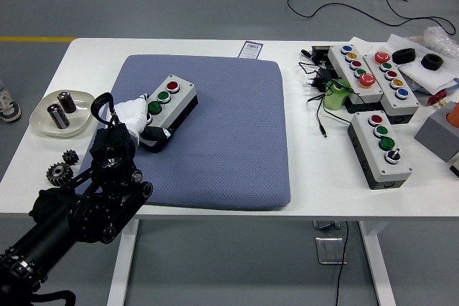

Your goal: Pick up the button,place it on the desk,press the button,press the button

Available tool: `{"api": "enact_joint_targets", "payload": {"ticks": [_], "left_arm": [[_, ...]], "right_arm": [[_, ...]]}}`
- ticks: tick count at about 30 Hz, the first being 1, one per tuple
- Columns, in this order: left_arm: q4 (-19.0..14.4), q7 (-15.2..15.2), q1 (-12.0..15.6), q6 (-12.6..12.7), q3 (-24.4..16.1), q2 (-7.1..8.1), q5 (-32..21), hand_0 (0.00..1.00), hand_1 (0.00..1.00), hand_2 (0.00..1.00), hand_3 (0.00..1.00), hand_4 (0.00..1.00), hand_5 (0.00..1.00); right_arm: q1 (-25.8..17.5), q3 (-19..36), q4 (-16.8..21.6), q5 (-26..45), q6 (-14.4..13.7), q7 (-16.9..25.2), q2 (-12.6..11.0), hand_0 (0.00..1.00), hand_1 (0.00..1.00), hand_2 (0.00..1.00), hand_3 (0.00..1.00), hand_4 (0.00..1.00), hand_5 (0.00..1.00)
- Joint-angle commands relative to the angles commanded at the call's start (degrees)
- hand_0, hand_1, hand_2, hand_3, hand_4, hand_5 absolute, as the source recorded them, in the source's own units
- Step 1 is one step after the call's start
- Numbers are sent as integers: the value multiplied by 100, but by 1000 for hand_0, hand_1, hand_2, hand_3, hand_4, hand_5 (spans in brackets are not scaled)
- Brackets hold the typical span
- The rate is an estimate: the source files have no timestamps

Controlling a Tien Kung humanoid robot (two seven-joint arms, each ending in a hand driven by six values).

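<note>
1. Head view: left hand (136, 116) has its white fingers wrapped around the near-left end of the button box (166, 107).
2. Box sits on the blue pad (229, 141), left of centre, but placing doesn't look done yet.
3. Next up, I'd guess: keep hold, then turn the box.
4. Long axis runs diagonally, red button end pointing far-right.

You can't see the button box's (171, 101) near-left end: the left hand (133, 114) covers it. The picture's right edge cuts the grey box (439, 136).

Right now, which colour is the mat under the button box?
Blue-grey mat, head view.
</note>
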Motion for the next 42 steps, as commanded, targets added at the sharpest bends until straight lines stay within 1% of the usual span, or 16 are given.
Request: {"api": "enact_joint_targets", "payload": {"ticks": [3,4,5,7,15,18,20,23,27,28,29,32,35,37,39,42], "left_arm": [[3,0,4,341,-12,13,0,164,180,257,339,384,2],[2,0,-1,432,-19,20,0,137,160,234,271,331,2],[5,0,-9,529,-27,32,0,137,160,234,271,331,2],[9,0,-23,610,-32,51,0,137,160,234,271,331,2],[137,-638,-75,655,118,238,0,131,154,225,260,308,2],[150,-976,-91,691,225,328,0,133,153,223,261,301,2],[136,-1323,-118,743,333,424,0,133,153,223,261,301,2],[122,-1949,-208,832,552,648,-173,132,153,221,258,293,2],[186,-2850,-363,672,755,973,-546,132,153,221,258,293,2],[202,-3064,-388,643,770,1040,-602,92,118,196,259,195,2],[213,-3247,-408,624,780,1095,-653,92,118,196,259,195,2],[191,-3931,-498,555,917,1375,-897,92,118,196,259,195,2],[0,-4539,-562,467,1225,1698,-955,73,104,165,254,165,2],[-179,-4830,-597,503,1496,1917,-958,73,104,165,254,165,2],[-342,-4979,-608,590,1705,2080,-961,73,104,165,254,165,2],[-568,-5079,-610,769,1889,2244,-763,70,98,158,249,157,2]], "right_arm": [[-1,17,0,-12,0,-1,-1,673,658,674,624,310,173],[-1,20,0,-17,1,0,-1,673,658,674,624,310,173],[-2,22,0,-19,1,0,-2,673,658,674,624,310,173],[-2,24,0,-23,2,0,-2,673,658,674,624,310,173],[-2,42,0,-6,-5,3,0,673,658,674,624,310,173],[2,77,0,-30,-5,2,3,673,658,674,624,310,173],[8,98,0,-39,-5,-1,5,673,658,674,624,310,173],[16,123,0,-51,-5,-9,14,673,658,674,624,310,173],[21,118,0,-26,-8,-12,14,673,658,674,624,310,173],[23,109,0,-12,-8,-12,13,673,658,674,624,310,173],[25,106,0,-5,-8,-12,12,673,658,674,624,310,173],[35,112,0,8,-13,-14,18,673,658,674,624,310,173],[46,109,0,27,-17,-11,19,673,658,674,624,310,173],[45,135,0,32,-21,-8,20,673,658,674,624,310,173],[42,163,0,4,-19,-8,23,673,658,674,624,310,173],[42,194,0,-42,-13,-10,27,673,658,674,624,310,173]]}}
